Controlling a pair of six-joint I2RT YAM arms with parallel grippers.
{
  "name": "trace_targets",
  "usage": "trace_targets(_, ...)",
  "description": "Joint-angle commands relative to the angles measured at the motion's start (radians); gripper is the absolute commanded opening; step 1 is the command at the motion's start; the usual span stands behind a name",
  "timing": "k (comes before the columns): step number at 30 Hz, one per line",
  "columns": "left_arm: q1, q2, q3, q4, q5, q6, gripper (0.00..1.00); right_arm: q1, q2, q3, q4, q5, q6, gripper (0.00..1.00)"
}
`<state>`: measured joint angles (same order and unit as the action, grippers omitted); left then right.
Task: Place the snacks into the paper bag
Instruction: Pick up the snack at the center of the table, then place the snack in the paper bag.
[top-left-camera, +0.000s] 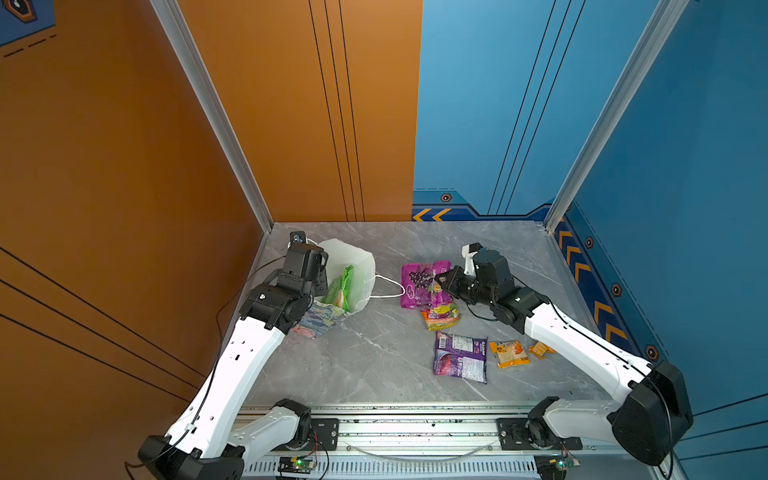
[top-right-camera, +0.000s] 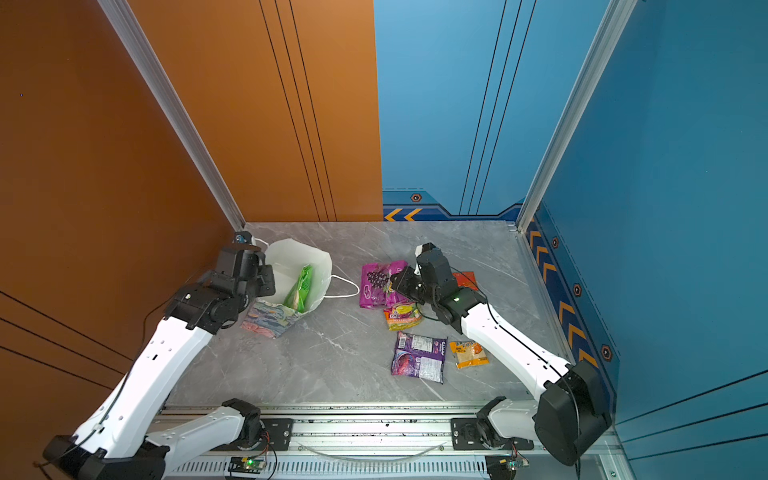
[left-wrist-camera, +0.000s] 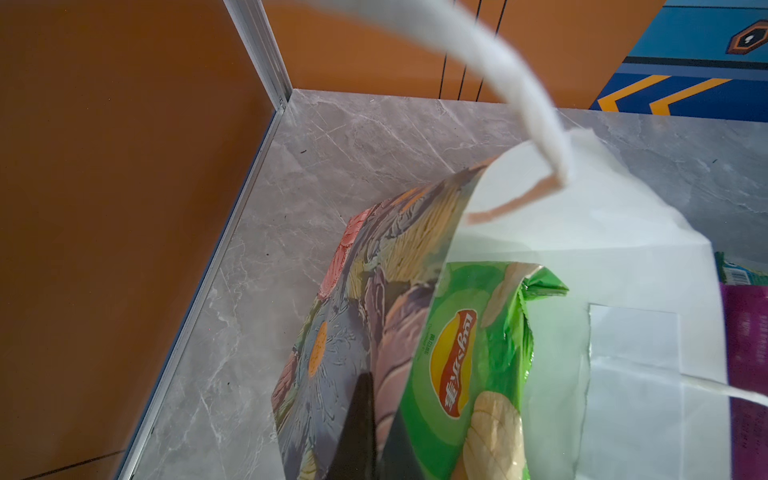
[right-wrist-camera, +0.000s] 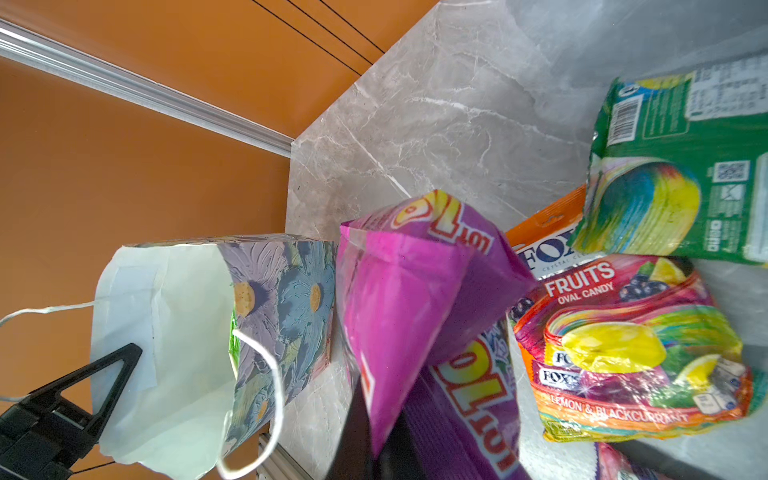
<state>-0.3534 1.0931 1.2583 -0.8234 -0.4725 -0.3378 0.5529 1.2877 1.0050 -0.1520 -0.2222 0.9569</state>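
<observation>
The paper bag (top-left-camera: 351, 257) (top-right-camera: 291, 257) stands open at the back left, floral outside, white inside. A green Lay's packet (top-left-camera: 341, 286) (left-wrist-camera: 469, 374) stands inside it. My left gripper (top-left-camera: 322, 282) (left-wrist-camera: 380, 436) is shut on the bag's near wall (left-wrist-camera: 374, 291). My right gripper (top-left-camera: 441, 279) (right-wrist-camera: 376, 432) is shut on one edge of the magenta grape packet (top-left-camera: 419, 282) (right-wrist-camera: 399, 299), which is raised off the table at that edge. On the table lie a Fox's fruit candy packet (top-left-camera: 441, 316) (right-wrist-camera: 623, 353), a purple packet (top-left-camera: 460, 357) and a yellow-orange packet (top-left-camera: 509, 353).
A green-white packet (right-wrist-camera: 685, 187) lies beyond the candy packet. A small red packet (top-right-camera: 465, 280) shows behind my right arm. The bag's white cord handle (top-left-camera: 388, 286) trails toward the magenta packet. The orange wall is close behind the bag; a metal rail (top-left-camera: 415, 428) runs along the front.
</observation>
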Motion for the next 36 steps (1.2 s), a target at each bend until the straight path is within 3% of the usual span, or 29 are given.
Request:
trace_targets(1, -0.032, 0.019, 0.053, -0.012, -0.058, -0.046, 0.00, -0.020, -0.058, 0.071, 0.024, 0.020, -0.035, 0.00)
trace_targets(16, -0.120, 0.169, 0.150, -0.014, -0.099, -0.118, 0.00, -0.020, -0.082, 0.314, -0.057, 0.061, -0.090, 0.00)
trace_targets(26, -0.153, 0.245, 0.203, -0.015, -0.093, -0.154, 0.00, 0.080, -0.022, 0.444, -0.045, 0.066, -0.081, 0.00)
trace_targets(36, -0.182, 0.278, 0.240, -0.015, -0.091, -0.179, 0.00, 0.211, 0.075, 0.455, 0.030, 0.068, -0.025, 0.00)
